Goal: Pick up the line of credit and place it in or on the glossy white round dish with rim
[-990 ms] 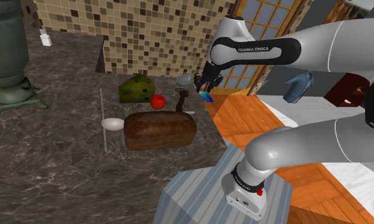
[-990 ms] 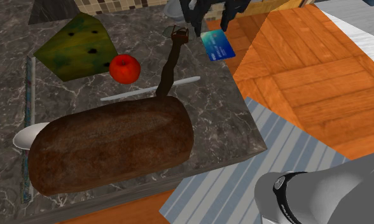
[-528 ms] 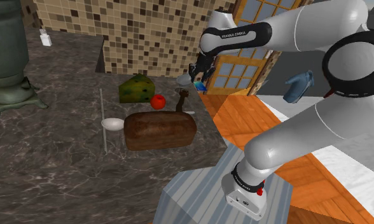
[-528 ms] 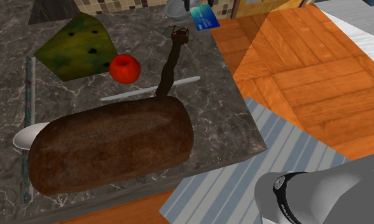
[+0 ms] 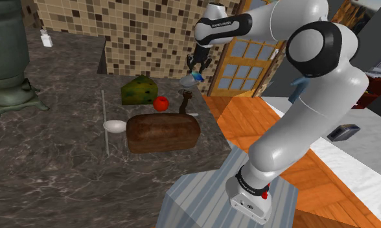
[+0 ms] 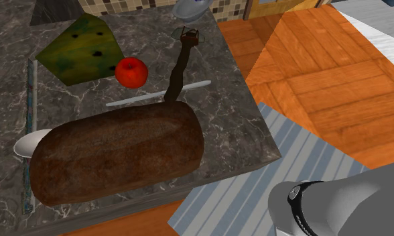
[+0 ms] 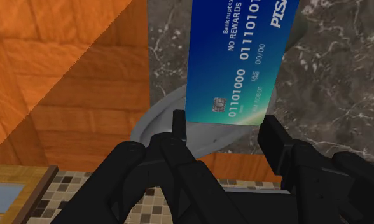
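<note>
Clasping blue rectangular credit card point(image 7: 233, 63) in black end effector point(image 7: 224, 124), long axis pointing outward; glossy white round rimmed dish point(image 7: 161, 121) directly beneath card.

A home kitchen: dark marble counter point(image 5: 53, 162), mosaic-tiled wall point(image 5: 150, 39) (tan and brown), bread loaf point(image 5: 163, 133), cheese wedge point(image 5: 138, 91), old green stove point(image 5: 4, 65).

Mosaic wall point(image 5: 150, 39) backs seemingly marble counter point(image 5: 53, 162) beside orange floorboards point(image 6: 309, 67).
</note>
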{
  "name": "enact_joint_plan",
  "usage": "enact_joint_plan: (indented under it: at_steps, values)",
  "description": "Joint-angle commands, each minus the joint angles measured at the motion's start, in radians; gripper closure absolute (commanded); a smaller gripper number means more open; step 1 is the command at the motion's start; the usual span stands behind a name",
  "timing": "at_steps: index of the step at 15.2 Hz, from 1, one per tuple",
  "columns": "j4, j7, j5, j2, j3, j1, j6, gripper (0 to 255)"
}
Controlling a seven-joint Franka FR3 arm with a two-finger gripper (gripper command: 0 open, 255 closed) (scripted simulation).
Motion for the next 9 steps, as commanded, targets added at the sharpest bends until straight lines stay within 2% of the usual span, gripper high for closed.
enact_joint_plan:
  at_steps: [1, 7, 9]
  values:
    - [0.094, -0.019, 0.001, 0.077, -0.008, -0.009, -0.016, 255]
    - [0.438, -0.054, 0.006, 0.322, -0.019, -0.024, -0.114, 255]
    - [0.438, -0.054, 0.005, 0.331, -0.019, -0.024, -0.105, 255]
